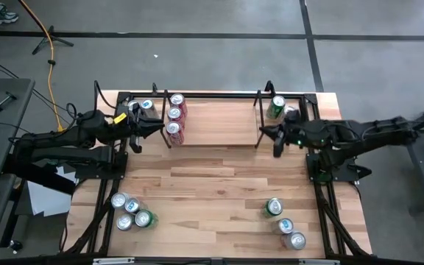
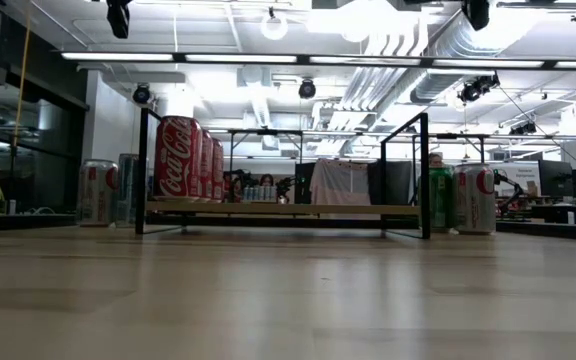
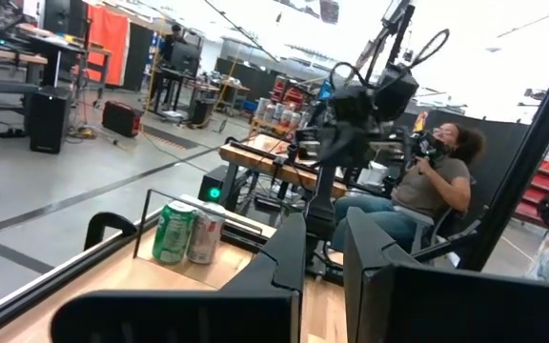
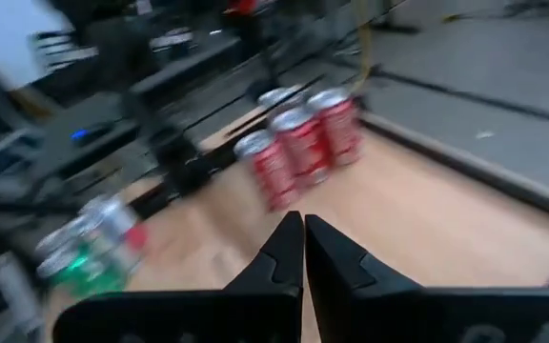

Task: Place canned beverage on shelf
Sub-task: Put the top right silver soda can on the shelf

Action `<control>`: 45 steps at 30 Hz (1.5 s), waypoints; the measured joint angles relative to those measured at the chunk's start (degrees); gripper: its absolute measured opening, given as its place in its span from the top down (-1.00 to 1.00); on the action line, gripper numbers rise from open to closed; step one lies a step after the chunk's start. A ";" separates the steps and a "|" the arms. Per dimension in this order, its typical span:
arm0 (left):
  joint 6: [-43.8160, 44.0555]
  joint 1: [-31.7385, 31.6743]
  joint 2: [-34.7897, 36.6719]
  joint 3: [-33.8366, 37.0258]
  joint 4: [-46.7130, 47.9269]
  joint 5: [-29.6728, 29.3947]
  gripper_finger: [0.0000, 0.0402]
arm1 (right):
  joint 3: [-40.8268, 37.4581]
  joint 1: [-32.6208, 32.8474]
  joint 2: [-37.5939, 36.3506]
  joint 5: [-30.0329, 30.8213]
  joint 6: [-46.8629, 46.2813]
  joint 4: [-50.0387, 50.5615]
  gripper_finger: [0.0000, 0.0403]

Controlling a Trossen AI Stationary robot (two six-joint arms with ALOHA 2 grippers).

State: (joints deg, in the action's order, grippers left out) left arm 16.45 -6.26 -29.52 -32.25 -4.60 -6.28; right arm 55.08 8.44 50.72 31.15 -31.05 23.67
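Right gripper (image 1: 274, 140): fingers closed, empty, at the right end of the shelf (image 1: 219, 145).
Left gripper (image 1: 155, 130): closed, holding nothing, at the left end, near three red cans (image 1: 175, 118).
Shelf: thin black rods, pale wood base.
Red cans: upright in a row on the shelf.
Green can (image 1: 275, 107): behind the right gripper, outside the shelf.
Loose cans (image 1: 132, 210): in two groups, left and right, at the near table edge.
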 joint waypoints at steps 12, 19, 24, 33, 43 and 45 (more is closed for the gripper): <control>0.00 -0.02 0.00 0.00 0.02 0.02 1.00 | 12.55 -27.28 3.66 -1.21 1.29 29.67 0.56; -0.04 -0.08 -0.01 0.00 0.04 0.02 1.00 | 10.36 -44.36 8.61 -11.41 4.92 37.87 -0.34; -0.04 -0.09 0.00 0.00 0.09 0.02 1.00 | 10.27 -52.90 15.99 -20.38 12.25 37.89 -0.77; -0.04 -0.09 0.00 0.00 0.09 0.04 1.00 | 10.27 -59.90 27.90 -25.51 23.60 41.99 -0.86; -0.04 -0.09 0.00 0.00 0.09 -0.03 1.00 | 10.27 -59.97 35.00 -24.12 26.60 41.27 -0.86; -0.02 -0.09 0.00 0.00 0.09 -0.04 1.00 | 10.27 -59.97 36.17 -23.12 26.62 41.27 -0.86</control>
State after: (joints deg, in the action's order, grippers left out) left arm 16.43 -6.35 -29.52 -32.25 -4.51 -6.33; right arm 65.34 -51.53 86.89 8.03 -4.43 64.94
